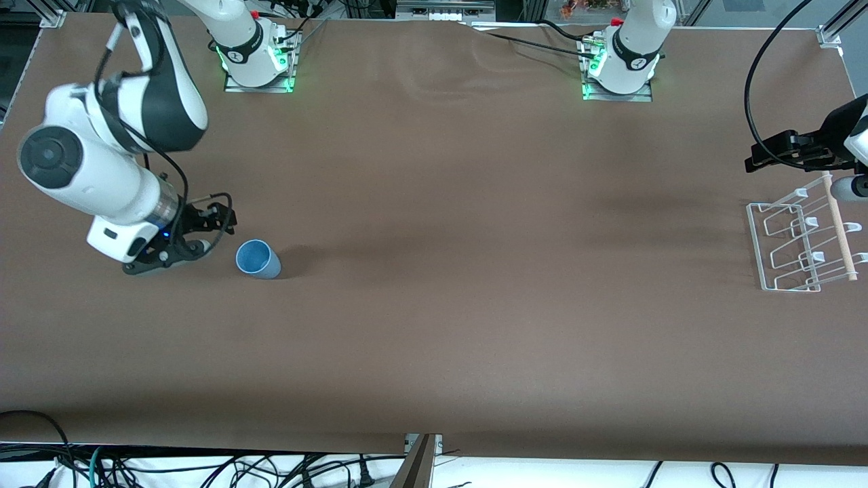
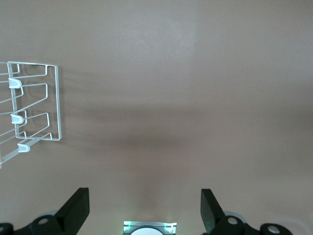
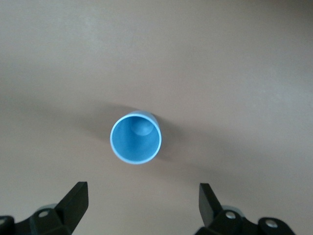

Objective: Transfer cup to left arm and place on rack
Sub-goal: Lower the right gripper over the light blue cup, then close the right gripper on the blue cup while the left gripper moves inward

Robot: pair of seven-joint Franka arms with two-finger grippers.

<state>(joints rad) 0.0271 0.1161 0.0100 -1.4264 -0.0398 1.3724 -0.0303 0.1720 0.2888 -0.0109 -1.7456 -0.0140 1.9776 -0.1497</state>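
Note:
The light-blue cup [image 1: 258, 259] stands upright, mouth up, on the brown table toward the right arm's end. In the right wrist view the cup [image 3: 136, 137] shows from above, empty. My right gripper [image 1: 194, 238] is open and empty, high above the table and to the side of the cup, not touching it; its fingers [image 3: 76, 198] stand wide apart short of the cup. My left gripper [image 1: 780, 152] is open and empty, up in the air by the white wire rack [image 1: 754, 234] at the left arm's end. The rack [image 2: 57, 103] also shows in the left wrist view.
A light wooden dowel [image 1: 839, 227] lies along the rack's side. The arm bases [image 1: 258, 61] [image 1: 620, 68] stand along the table's edge farthest from the front camera. Cables hang below the table's front edge.

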